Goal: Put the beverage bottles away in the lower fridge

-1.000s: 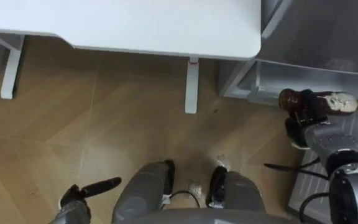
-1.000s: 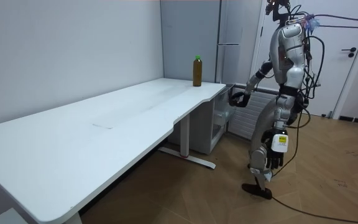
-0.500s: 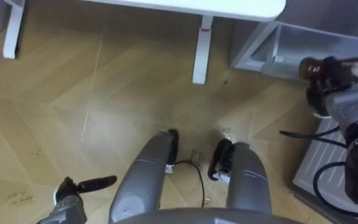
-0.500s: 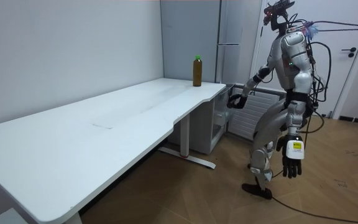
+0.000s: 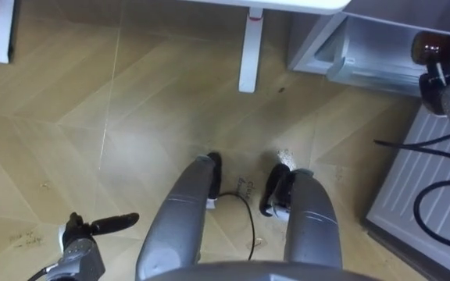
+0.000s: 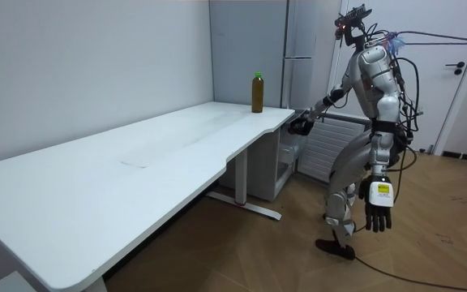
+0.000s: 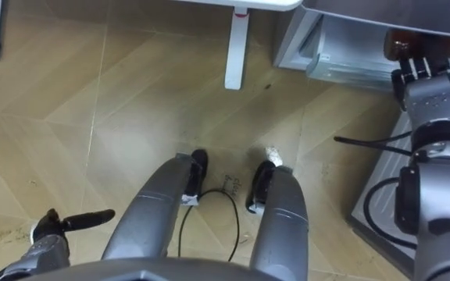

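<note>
My right hand (image 5: 446, 81) is shut on a dark brown drink bottle (image 5: 429, 44) at the top right of the eye views, held just in front of the open lower fridge compartment (image 5: 369, 56). The right eye view has the same bottle (image 7: 403, 42) above the hand (image 7: 426, 84). In the room view that hand (image 6: 301, 126) reaches out beside the desk corner. A second bottle (image 6: 257, 92), brownish with a green cap, stands on the white desk (image 6: 136, 162). My left hand (image 5: 84, 232) hangs open at my side, low left.
I stand on the wooden floor between the desk's end and the tall grey fridge (image 6: 298, 49). The open fridge door with its white ribbed inside (image 5: 424, 195) is at my right. A white desk leg (image 5: 249, 48) stands ahead.
I have bent down a little, and the eye views have shifted with my head. My right hand has moved the bottle a little towards the fridge. My left arm still hangs at my side.
</note>
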{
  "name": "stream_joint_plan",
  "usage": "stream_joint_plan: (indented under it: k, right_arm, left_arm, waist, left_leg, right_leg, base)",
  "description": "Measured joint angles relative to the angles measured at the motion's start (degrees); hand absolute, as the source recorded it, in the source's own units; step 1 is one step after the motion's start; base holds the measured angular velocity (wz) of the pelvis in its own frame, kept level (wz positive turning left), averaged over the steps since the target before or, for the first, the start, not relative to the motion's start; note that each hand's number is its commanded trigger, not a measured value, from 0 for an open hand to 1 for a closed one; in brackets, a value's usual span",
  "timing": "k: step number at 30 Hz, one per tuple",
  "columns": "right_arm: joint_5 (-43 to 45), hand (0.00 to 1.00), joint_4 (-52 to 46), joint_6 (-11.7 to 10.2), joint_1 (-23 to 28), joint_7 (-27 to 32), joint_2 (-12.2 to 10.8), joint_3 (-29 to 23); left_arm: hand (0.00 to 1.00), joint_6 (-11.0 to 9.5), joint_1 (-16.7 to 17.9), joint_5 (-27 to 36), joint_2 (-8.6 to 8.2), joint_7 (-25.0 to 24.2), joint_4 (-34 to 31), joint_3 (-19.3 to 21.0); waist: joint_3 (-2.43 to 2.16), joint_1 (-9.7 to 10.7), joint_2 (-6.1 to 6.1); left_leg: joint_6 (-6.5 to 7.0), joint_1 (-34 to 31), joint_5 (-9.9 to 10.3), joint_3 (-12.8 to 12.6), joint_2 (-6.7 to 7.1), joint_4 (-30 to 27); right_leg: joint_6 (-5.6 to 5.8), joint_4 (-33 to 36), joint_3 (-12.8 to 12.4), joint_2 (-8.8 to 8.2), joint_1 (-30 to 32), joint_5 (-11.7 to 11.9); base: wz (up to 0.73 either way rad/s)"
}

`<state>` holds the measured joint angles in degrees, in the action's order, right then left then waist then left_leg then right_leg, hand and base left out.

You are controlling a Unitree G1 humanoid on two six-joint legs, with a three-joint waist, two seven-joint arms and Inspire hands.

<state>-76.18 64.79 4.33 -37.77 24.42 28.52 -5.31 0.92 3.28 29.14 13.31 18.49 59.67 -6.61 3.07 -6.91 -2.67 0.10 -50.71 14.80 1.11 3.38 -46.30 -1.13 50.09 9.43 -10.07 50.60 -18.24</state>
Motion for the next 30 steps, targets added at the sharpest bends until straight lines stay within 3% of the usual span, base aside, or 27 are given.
stream_joint_plan:
  k: [2,4,5,22,30]
  right_arm:
    - [-0.01,0.79,-0.03,0.02,-0.87,0.00,0.00,0.51]
    - [-0.17,0.35,-0.02,0.14,-1.08,0.15,-0.01,0.71]
    - [-0.17,0.00,-0.02,0.39,-1.07,0.26,-0.01,0.74]
    - [-0.40,0.00,-0.28,0.20,-0.98,-1.84,-0.04,2.09]
    - [-2.53,0.00,-1.26,-0.80,-0.02,-3.28,-0.11,6.18]
  left_arm:
    - [0.00,0.07,0.04,-0.01,0.27,0.00,0.06,-0.62]
    - [0.00,0.06,0.03,0.00,0.62,-0.01,0.08,-1.63]
    - [0.00,0.06,0.03,0.01,0.67,-0.01,0.08,-1.63]
    - [0.00,0.06,0.11,0.46,1.59,0.29,-0.49,-2.68]
    - [0.00,0.43,0.96,0.36,1.81,1.10,-2.85,-4.11]
  waist:
    - [0.01,0.06,-0.01]
    - [0.03,0.15,-0.05]
    - [0.03,0.21,-0.05]
    - [-0.03,0.17,-1.08]
    - [-0.04,-0.13,-1.05]
  left_leg:
    - [-0.17,-0.05,0.10,0.05,-0.07,-0.23]
    - [-0.25,-0.05,0.20,0.05,0.11,-0.50]
    - [-0.24,-0.05,0.22,0.02,0.11,-0.55]
    - [-0.25,0.03,0.22,0.25,0.10,-0.63]
    - [-0.29,0.48,0.23,0.30,-0.19,-0.68]
  right_leg:
    - [-0.09,0.16,0.05,0.06,0.00,-0.05]
    - [-0.08,0.69,0.07,-0.22,0.02,-0.37]
    - [-0.07,0.71,0.07,-0.24,0.03,-0.39]
    - [-0.06,0.49,0.25,-0.13,-0.27,-0.32]
    - [-0.18,0.41,0.20,0.25,-0.69,-0.26]
  base:
    - [0.00]
    - [0.04]
    - [0.00]
    - [0.00]
    - [0.00]
